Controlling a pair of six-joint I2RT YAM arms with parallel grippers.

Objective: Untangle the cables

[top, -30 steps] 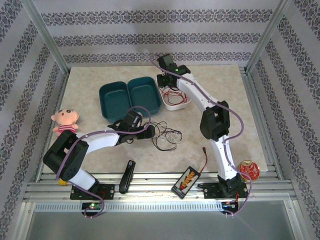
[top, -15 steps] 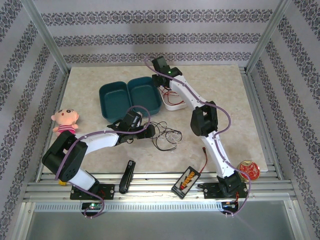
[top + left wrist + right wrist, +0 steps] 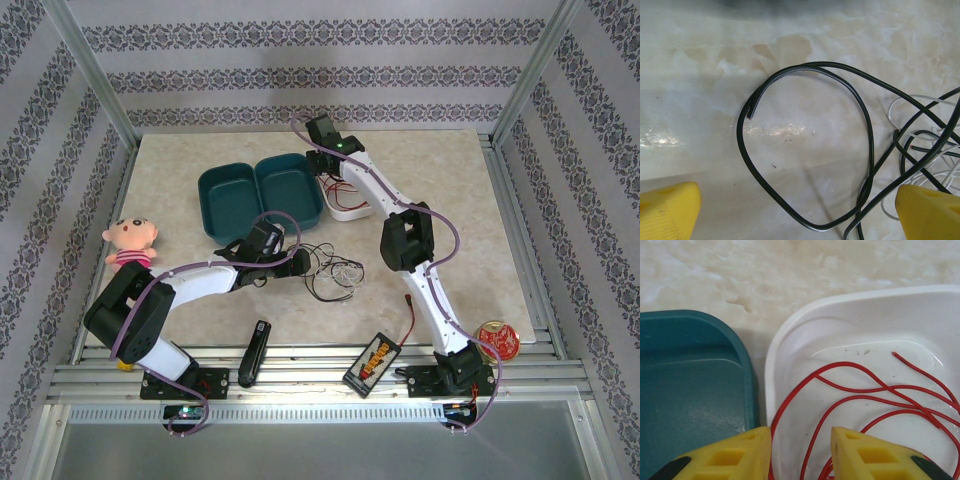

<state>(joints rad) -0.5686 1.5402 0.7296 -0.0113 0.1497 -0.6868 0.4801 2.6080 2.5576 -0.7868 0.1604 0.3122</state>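
Red cable [image 3: 860,390] between right pincer [image 3: 801,440] fingers

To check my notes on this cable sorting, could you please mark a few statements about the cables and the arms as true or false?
1. The red cable lies in the white tray. True.
2. The black cable lies in the white tray too. False: it lies on the table, crossing the white cable.
3. The left end effector is shut on the black cable. False: its fingers stand wide apart above it.
4. The doll sits near the table's left edge. True.
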